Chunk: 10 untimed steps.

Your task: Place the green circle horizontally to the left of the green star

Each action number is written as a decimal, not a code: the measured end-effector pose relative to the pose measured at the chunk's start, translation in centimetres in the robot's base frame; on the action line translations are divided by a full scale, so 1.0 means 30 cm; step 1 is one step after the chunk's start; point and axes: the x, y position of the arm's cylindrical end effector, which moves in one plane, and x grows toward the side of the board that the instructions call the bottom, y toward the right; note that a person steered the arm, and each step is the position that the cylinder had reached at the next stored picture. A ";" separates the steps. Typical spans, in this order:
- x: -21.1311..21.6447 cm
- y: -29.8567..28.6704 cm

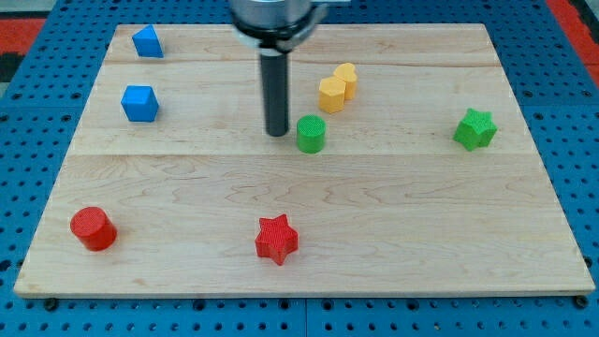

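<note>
My tip (277, 133) rests on the pale wooden board (187, 253), just left of the green plastic circle (311, 134). It is a bare rod, grasping nothing. The green plastic star (474, 128) sits well apart at the view's right.

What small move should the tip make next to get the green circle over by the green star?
Probably a short push toward the view's right. My tip sits just left of the green circle, nearly level with it, and the green star lies far to the right at about the same height. The wooden board between them looks clear, so a straight push should carry the circle along.
</note>
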 end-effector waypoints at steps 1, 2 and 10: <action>0.067 0.012; 0.085 0.253; -0.040 0.520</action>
